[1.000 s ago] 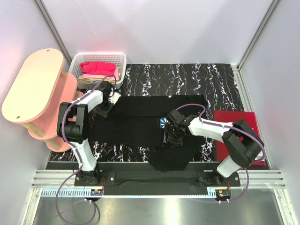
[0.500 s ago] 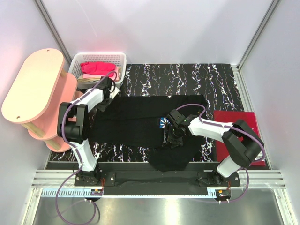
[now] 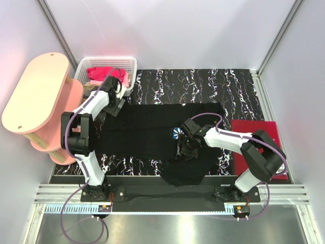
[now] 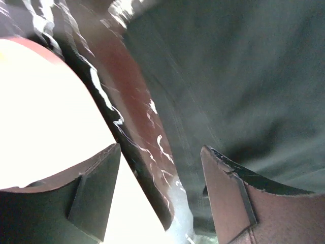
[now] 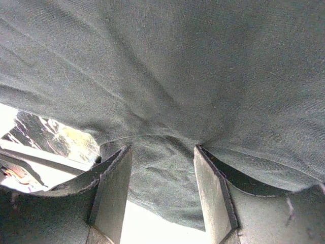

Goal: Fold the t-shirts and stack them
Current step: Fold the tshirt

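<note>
A black t-shirt point(image 3: 152, 129) lies spread flat on the marbled table, with a small daisy print point(image 3: 176, 133) showing near its middle. My left gripper point(image 3: 118, 103) hovers open at the shirt's far left corner. In the left wrist view the left gripper point(image 4: 160, 148) has bare table between its fingers, and the black cloth point(image 4: 244, 76) lies to the right. My right gripper point(image 3: 185, 148) stands open, fingertips pressed down on the shirt's middle. The right wrist view shows the right gripper point(image 5: 162, 148) with black cloth point(image 5: 167, 76) running between its fingers. A folded dark red t-shirt point(image 3: 256, 142) lies at the right. A pink t-shirt point(image 3: 104, 73) sits in the basket.
A white mesh basket point(image 3: 81, 76) stands at the back left corner, just beyond my left gripper. A pink rounded shelf unit point(image 3: 35, 94) stands left of the table point(image 3: 203, 86). White walls close in the back and sides.
My left gripper has opened, let go of the black shirt's corner and moved back toward the basket. The right arm has stayed in place on the shirt.
</note>
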You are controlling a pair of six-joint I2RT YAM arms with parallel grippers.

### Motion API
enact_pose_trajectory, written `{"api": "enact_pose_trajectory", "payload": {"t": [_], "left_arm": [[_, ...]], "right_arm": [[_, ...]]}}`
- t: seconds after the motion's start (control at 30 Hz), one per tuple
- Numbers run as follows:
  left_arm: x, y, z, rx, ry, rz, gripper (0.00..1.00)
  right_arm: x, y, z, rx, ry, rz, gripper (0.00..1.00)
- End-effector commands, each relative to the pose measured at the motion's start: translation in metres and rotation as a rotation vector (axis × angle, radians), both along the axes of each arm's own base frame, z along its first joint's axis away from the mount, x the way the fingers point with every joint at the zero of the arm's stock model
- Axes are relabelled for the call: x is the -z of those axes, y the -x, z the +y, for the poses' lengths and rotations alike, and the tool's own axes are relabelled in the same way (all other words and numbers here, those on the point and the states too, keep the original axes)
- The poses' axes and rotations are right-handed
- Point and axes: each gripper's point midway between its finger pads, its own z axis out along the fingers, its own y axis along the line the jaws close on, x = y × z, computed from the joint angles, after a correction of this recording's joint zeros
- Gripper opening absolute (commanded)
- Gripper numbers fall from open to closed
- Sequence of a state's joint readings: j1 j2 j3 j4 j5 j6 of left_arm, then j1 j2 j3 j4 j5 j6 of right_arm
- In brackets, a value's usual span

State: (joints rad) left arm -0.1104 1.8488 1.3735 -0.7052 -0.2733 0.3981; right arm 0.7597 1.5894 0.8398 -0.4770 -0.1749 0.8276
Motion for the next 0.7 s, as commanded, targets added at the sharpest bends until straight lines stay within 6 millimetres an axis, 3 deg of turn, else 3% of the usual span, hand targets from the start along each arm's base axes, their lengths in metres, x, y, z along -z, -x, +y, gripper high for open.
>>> {"api": "enact_pose_trajectory", "payload": {"t": [0.0,0.2,0.23,0.33,0.47,0.67], "left_arm": [[-0.004,-0.016,-0.020,-0.056,0.144,-0.005,0.68],[0.026,-0.008,-0.037,-0.078,0.234,0.105,0.57],[0.032,-0.004,-0.039,-0.082,0.243,0.127,0.48],[0.040,0.011,-0.044,-0.079,0.270,0.172,0.35],[0.049,0.031,-0.039,-0.078,0.261,0.207,0.34],[0.037,0.028,-0.031,-0.096,0.258,0.154,0.34]], "right_arm": [[0.031,0.026,-0.021,-0.017,0.102,0.081,0.60],[0.031,0.029,-0.025,-0.014,0.107,0.077,0.59],[0.033,0.030,-0.028,-0.011,0.115,0.079,0.59],[0.034,0.033,-0.030,-0.010,0.117,0.082,0.59],[0.037,0.034,-0.032,-0.007,0.117,0.087,0.59],[0.039,0.036,-0.031,-0.006,0.113,0.090,0.58]]}}
